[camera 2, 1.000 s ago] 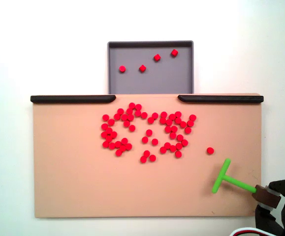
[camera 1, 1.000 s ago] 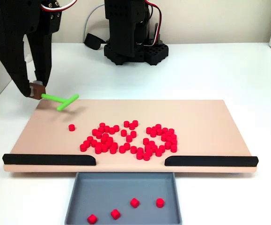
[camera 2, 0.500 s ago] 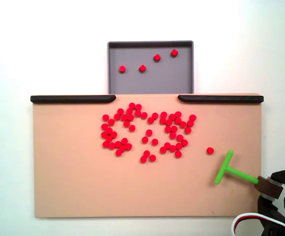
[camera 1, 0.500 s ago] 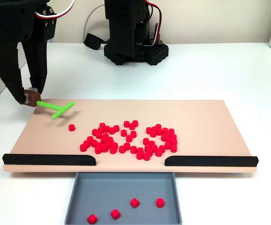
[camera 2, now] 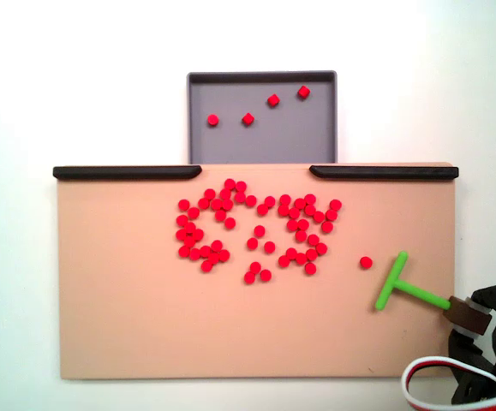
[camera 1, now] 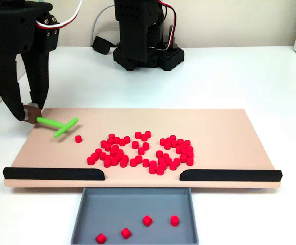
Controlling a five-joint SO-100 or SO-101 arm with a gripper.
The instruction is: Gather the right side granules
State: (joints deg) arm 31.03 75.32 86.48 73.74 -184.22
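The claw (camera 1: 30, 113) is closed on the end of the green stick (camera 1: 58, 125) at the board's (camera 1: 229, 127) corner far from the tray, the stick's T-head lying over the board near one lone granule (camera 2: 366, 262). The granules (camera 1: 142, 150) lie in a loose cluster in the middle of the board, near the edge with the two black rails (camera 1: 55, 173). Four more sit in the grey tray (camera 2: 316, 137) beyond the gap between the rails.
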